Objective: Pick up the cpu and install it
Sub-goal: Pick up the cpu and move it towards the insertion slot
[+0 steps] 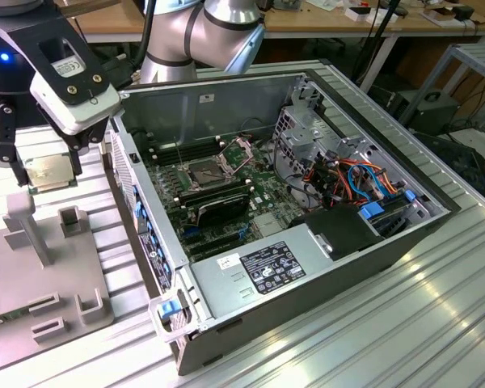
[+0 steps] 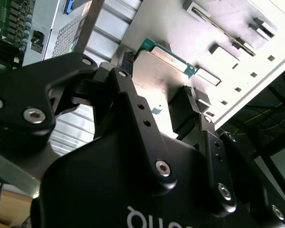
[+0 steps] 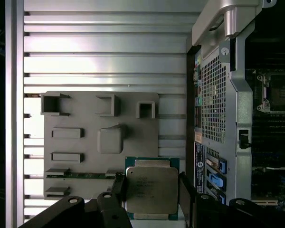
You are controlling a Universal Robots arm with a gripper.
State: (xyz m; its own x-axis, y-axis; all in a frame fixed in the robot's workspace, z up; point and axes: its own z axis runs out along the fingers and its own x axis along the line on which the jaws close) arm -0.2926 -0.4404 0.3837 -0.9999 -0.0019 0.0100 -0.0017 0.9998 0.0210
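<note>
The cpu (image 1: 48, 171), a square chip with a metal lid and green edge, hangs in the air at the exterior view's left, above the grey fixture plate (image 1: 65, 311). My gripper (image 1: 47, 174) is shut on it, one black finger on each side. Both wrist views show the cpu (image 3: 152, 190) (image 2: 164, 71) clamped between the fingers (image 3: 186, 190), clear of the plate's raised pedestal (image 3: 109, 140). Inside the open computer case (image 1: 388, 242), the motherboard's cpu socket (image 1: 206, 172) lies bare with its retention frame (image 1: 238, 152) flipped up.
The case's perforated side wall (image 1: 133, 198) stands between the fixture plate and the motherboard. A power supply (image 1: 263, 271), a drive cage (image 1: 307, 121) and coloured cables (image 1: 356, 178) fill the case's near and right parts. Everything rests on a ribbed aluminium table (image 1: 388, 331).
</note>
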